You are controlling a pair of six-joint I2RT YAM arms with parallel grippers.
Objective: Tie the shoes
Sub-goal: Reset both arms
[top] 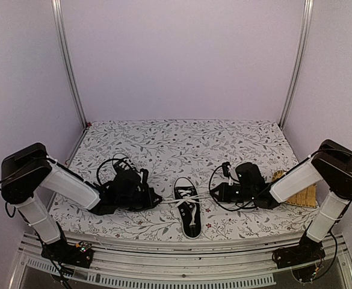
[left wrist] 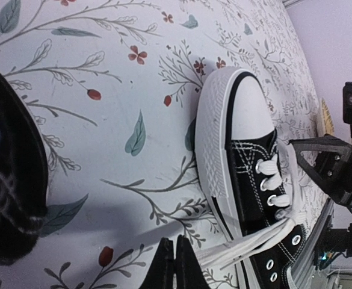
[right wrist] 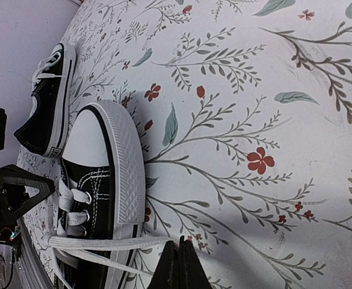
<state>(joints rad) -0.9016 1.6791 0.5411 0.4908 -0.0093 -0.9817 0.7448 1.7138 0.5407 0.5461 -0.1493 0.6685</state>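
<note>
The left claw [left wrist: 176,264] is clamping shut on the left lace [left wrist: 248,244], and the right claw [right wrist: 179,265] is clamping on the right lace [right wrist: 103,242], both laces stretching taut. The shoe [top: 188,212] is lying between them, near the floral surface's [top: 182,141] front. The second shoe [right wrist: 46,102] is lying beyond, towards the left arm.

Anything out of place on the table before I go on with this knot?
Nothing damaged or spilled. The second black canvas sneaker sits apart near the left arm, while left gripper and right gripper pinch the white laces of the centre black canvas sneaker. A tan slatted mat lies under the right arm.
</note>
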